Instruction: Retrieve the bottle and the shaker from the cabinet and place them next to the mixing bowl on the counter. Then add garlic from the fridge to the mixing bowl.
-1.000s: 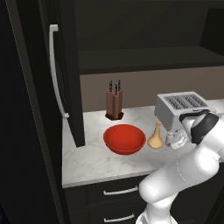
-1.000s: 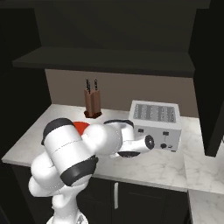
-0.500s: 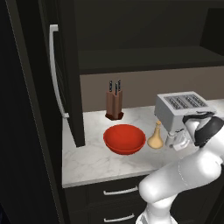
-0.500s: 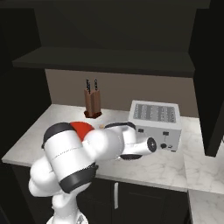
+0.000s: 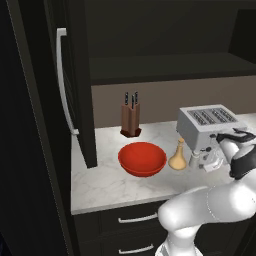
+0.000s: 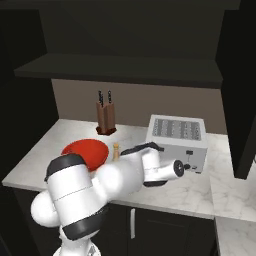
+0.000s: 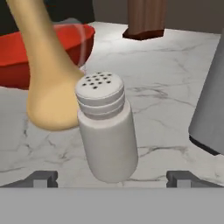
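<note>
Since a second ago the arm has drawn back a little toward the right of the left base view, and the shaker [image 7: 107,127] now stands free on the counter [image 7: 166,105]. In the hand view the claw [image 7: 112,178] is spread wide, its two dark fingertips [image 7: 41,178] well out to either side of the shaker and touching nothing; it holds nothing. The shaker stands upright, slightly tilted in that view, its perforated cap toward the camera.

Just beside the shaker, on its left in the hand view, stands the bottle [image 7: 46,83], its bulbous tan base on the marble. Behind the bottle lies the mixing bowl [image 7: 26,57], red and glossy, close to the bottle. In the left base view the bowl [image 5: 142,158], bottle [image 5: 177,156] and shaker [image 5: 194,160] form a row along the counter [image 5: 100,182], with the shaker nearest the toaster [image 5: 204,124]. A knife block [image 5: 131,118] stands against the back wall behind the bowl. To the left hangs the cabinet's door with its long white handle, swung open. Above the counter hangs the cabinet [image 6: 125,67], its dark shelf recess open.
</note>
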